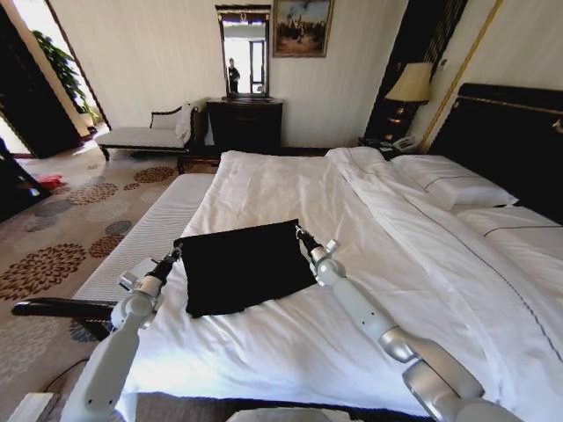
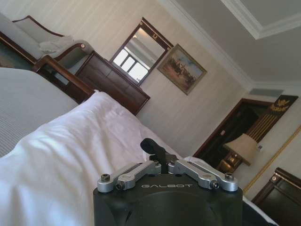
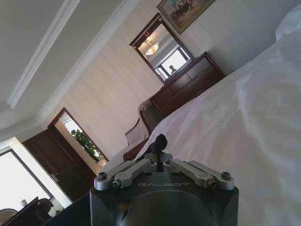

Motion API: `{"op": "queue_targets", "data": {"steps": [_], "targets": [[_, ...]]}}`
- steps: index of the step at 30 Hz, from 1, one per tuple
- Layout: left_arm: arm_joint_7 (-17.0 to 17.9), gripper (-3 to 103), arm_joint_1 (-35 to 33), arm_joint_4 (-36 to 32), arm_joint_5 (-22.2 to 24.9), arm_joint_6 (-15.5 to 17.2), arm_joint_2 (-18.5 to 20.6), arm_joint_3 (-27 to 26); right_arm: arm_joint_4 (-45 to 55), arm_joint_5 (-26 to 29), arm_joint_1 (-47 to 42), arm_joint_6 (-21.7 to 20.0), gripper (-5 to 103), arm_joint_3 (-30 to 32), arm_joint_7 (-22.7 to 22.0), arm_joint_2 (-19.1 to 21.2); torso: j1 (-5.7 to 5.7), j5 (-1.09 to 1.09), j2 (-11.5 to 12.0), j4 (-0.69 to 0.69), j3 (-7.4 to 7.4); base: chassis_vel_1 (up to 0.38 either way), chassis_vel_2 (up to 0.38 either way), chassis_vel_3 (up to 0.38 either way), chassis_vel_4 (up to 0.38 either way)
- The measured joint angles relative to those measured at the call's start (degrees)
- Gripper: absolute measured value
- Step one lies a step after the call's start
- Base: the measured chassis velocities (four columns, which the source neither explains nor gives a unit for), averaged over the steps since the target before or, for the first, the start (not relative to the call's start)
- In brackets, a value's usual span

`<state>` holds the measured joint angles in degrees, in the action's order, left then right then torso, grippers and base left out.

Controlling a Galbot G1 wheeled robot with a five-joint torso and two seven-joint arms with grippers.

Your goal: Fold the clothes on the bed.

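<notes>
Black cotton fabric, a short-sleeved T-shirt, hangs as a rough rectangle between the two pincers, its far edge held up above the white duvet of the large double bed with its dark wooden headboard, towards the foot end and nearer the robot's left edge. Any lettering is out of sight; only plain dark cloth faces the head camera, and the sleeves cannot be made out.

The left pincer sits at the shirt's left far corner and the right pincer at its right far corner. In both wrist views the black fingers stand pressed together into one narrow tip, so each pincer looks closed, pinching a shirt corner, though the cloth between the fingers is too dark and small to make out. The right pincer's fingers show the same closed pose above the white bedding.

White pillows rest near the headboard on the right. Beyond the bed's far side stand a dark wooden dresser with a framed mirror, a painting on the wall, and a pale upholstered bench on the patterned carpet. A lamp with a cream shade stands by the headboard.
</notes>
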<state>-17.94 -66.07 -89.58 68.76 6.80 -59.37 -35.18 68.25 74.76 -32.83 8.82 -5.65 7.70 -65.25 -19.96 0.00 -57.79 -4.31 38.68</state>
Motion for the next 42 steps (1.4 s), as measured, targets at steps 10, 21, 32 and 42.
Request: {"op": "queue_targets", "data": {"steps": [10,21,32,42], "targets": [[-5.5,1,-13.2,-6.4,-0.4,-3.0,3.5,-0.1,12.0,1.5,-10.6,-0.8,1,2.1,-3.5,7.5,0.02,0.01,0.0,0.00,-0.01,0.000,0.000,0.000,0.000],[-8.3,1,-17.7,-7.3,-5.3,-4.4,3.4,-0.1,16.3,1.0,-17.2,-0.8,1,4.2,-5.8,9.2,0.02,0.00,0.0,0.00,0.00,0.000,0.000,0.000,0.000],[-8.6,1,-19.6,-8.3,-7.3,-4.7,1.9,-1.9,17.0,-0.4,-19.6,-0.7,1,4.5,-5.9,9.0,0.00,0.00,0.0,-0.01,0.00,0.000,0.000,0.000,0.000],[-8.2,-2,-21.6,-9.4,-10.8,-5.9,1.4,-3.1,17.9,-2.2,-21.5,-0.7,-1,4.5,-5.9,9.5,0.00,0.00,0.0,-0.01,0.00,0.000,0.000,0.000,0.000]]}}
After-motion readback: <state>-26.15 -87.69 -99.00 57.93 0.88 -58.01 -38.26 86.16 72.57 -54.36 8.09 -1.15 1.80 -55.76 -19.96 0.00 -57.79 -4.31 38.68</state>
